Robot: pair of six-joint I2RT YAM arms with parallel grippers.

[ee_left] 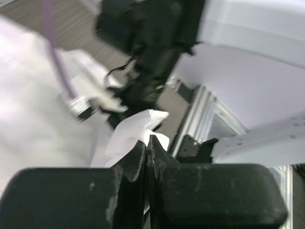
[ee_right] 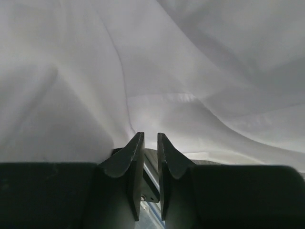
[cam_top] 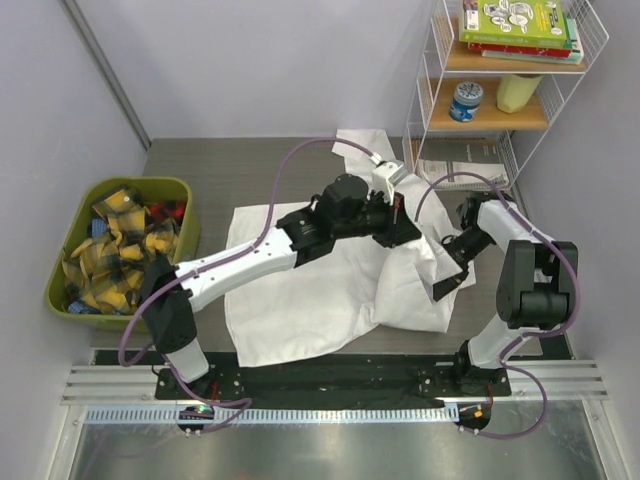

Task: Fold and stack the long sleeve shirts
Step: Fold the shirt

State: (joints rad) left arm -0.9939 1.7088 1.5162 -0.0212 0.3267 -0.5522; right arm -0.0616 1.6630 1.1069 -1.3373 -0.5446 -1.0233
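Note:
A white long sleeve shirt (cam_top: 300,300) lies spread across the middle of the table, its right part lifted into a bunched fold. My left gripper (cam_top: 408,232) reaches across to that fold. In the left wrist view it (ee_left: 147,139) is shut on a pinch of the white cloth (ee_left: 138,125), which sticks out past the tips. My right gripper (cam_top: 447,285) sits low at the shirt's right edge. Its jaws (ee_right: 150,136) stand a narrow gap apart with nothing between them, and shirt fabric (ee_right: 152,71) fills the view just beyond. Part of the same shirt (cam_top: 365,148) lies at the back.
A green bin (cam_top: 185,200) of yellow-and-black plaid cloths stands at the left. A white wire shelf (cam_top: 430,90) with books, a can and papers (cam_top: 465,160) stands at the back right, close to the right arm. The rail of the arm bases runs along the near edge.

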